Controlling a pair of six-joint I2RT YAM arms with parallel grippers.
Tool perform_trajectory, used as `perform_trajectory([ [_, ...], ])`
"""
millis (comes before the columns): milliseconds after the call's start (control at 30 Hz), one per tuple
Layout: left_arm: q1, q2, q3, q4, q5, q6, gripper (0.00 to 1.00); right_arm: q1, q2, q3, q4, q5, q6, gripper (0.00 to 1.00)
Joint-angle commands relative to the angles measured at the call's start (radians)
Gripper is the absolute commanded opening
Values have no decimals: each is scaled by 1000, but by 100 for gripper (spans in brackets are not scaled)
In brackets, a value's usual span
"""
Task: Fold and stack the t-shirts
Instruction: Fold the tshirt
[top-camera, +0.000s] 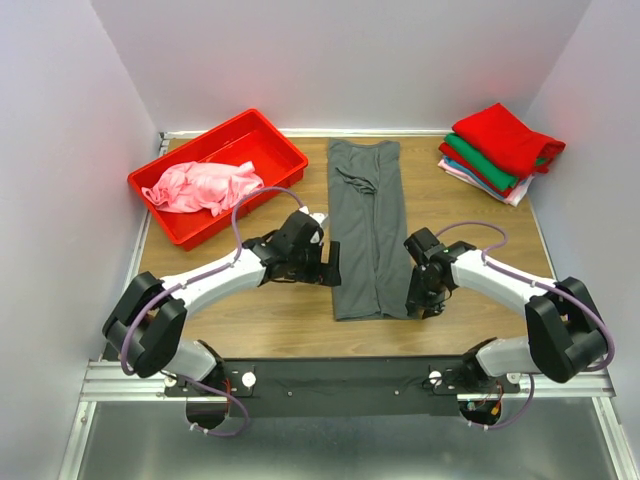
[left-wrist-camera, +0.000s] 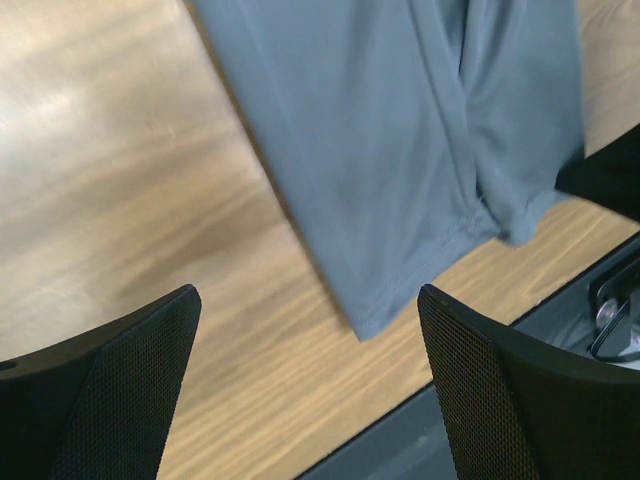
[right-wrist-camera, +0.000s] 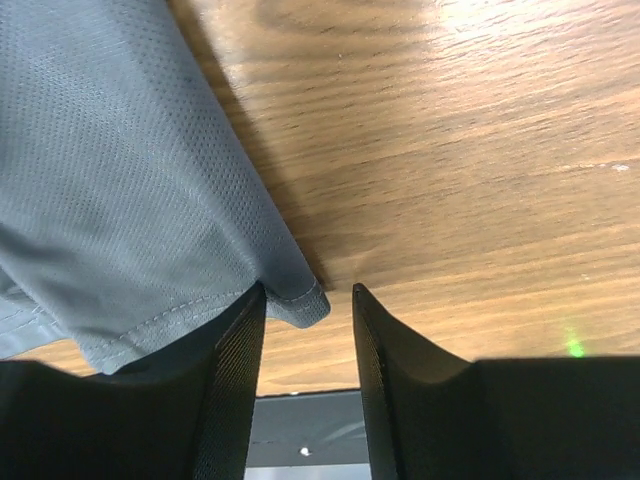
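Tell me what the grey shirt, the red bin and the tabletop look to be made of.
The dark grey t-shirt: soft knit, likely synthetic, matte; fine pinhole mesh texture, stitched hem.
The red bin: moulded plastic, probably; smooth, slightly glossy walls.
The tabletop: wood or wood-look laminate; brown grain streaks, semi-gloss with light reflections.

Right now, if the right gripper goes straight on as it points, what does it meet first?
Probably the corner of the grey shirt, lying between its jaws on the table.
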Motion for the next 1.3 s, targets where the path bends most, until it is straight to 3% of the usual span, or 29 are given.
perform_trajectory([
  [0,-33,-36,-25,11,-25,-47,97,-4,-14,-40,53,5,15,46],
  [267,-90,-21,-43,-2,-30,-93,85,-4,-1,-47,84,-27,-13,29],
  [433,-136,-6,-51,-15,-25,-118,76,-4,-10,-44,81,-27,-11,23],
  [700,-187,46,-73,10,1,-153,61,-5,-22,-44,81,-59,-14,23],
  [1200,-222,181,-56,42,3,-159,54,-4,-56,-43,79,-73,-23,23],
  [1267,-230,198,-50,41,0,-158,48,-4,-54,-40,81,-74,-26,23],
])
